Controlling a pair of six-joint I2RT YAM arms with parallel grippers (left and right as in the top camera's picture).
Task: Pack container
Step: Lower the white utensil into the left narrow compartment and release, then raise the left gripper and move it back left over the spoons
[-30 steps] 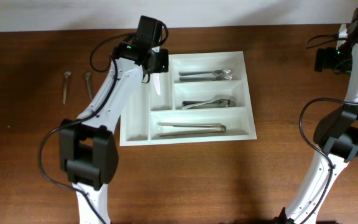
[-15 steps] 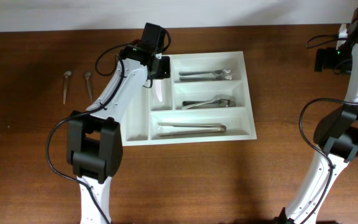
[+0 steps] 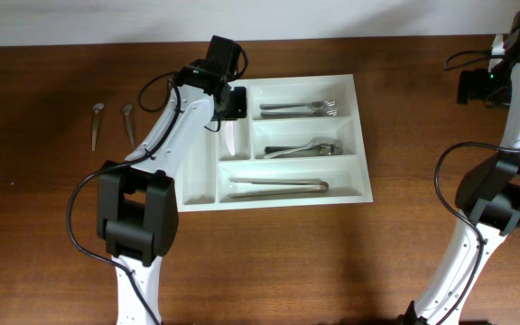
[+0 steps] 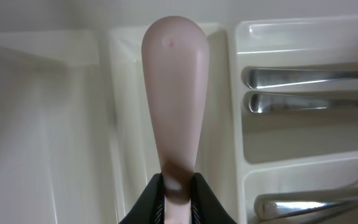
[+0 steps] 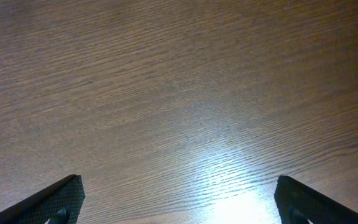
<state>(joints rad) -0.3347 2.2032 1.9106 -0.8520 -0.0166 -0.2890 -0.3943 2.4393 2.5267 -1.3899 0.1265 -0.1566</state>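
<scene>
The container is a white compartment tray in the middle of the table. My left gripper hangs over the tray's far left part, shut on a pale utensil with a rounded tip. In the left wrist view the black fingers clamp the stem of the pale utensil, which points along a narrow upright compartment. My right gripper is raised at the far right, away from the tray. In the right wrist view the right gripper stands open over bare wood, with nothing between its fingers.
Forks lie in the top long compartment, more cutlery in the middle one, and tongs in the bottom one. Two spoons lie on the table left of the tray.
The left gripper has lowered slightly toward the tray, and the pale utensil now points further along the narrow compartment. The right arm has not moved.
</scene>
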